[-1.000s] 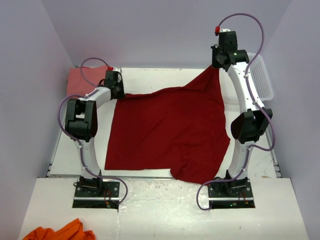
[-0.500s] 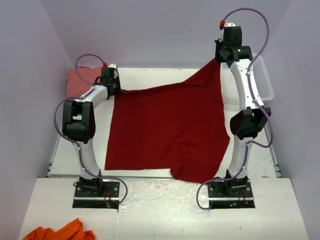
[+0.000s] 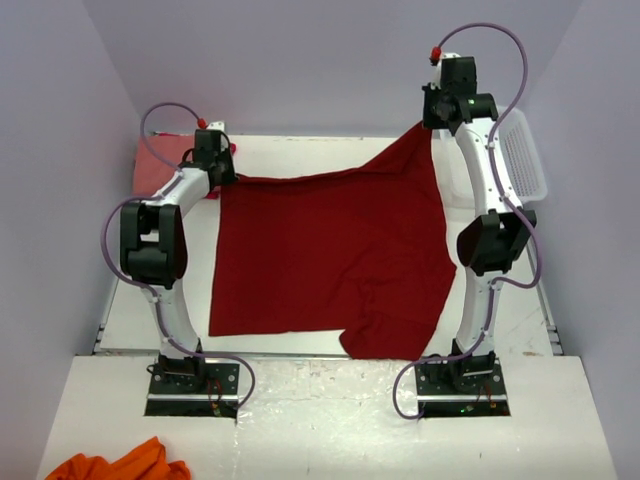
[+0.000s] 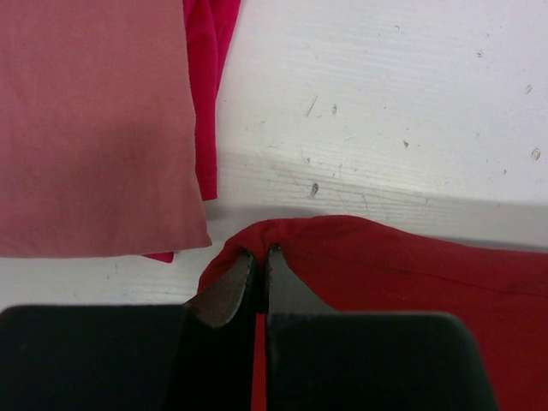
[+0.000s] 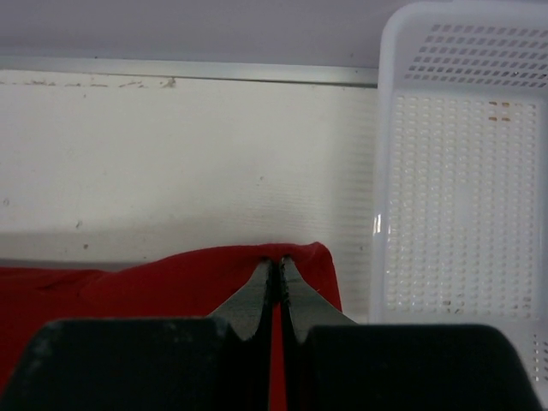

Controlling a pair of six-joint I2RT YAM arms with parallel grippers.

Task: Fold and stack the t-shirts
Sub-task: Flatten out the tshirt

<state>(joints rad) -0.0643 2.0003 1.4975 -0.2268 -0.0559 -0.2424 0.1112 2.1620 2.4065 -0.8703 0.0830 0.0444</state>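
Dark red t-shirt (image 3: 330,250) is spread over the middle of the bench (image 3: 300,150), mostly flat, with its near-right part rumpled and reaching the near edge. Its far-left corner is pinched between the pressed-together fingers of the left gripper (image 4: 259,254), low over the bench near the far-left corner. Its far-right corner is pinched the same way by the right gripper (image 5: 278,264), raised off the bench near the far edge, so the cloth is pulled up into a peak there. A folded salmon-pink shirt (image 4: 94,128) is seen at the far-left corner, just beside the left gripper, with a brighter red shirt (image 4: 205,86) showing from under its right side. A white perforated basket (image 5: 385,128) is placed along the right edge, just beside the right gripper. An orange cloth (image 3: 120,465) is seen on the front ledge, near-left, well apart from the rest.
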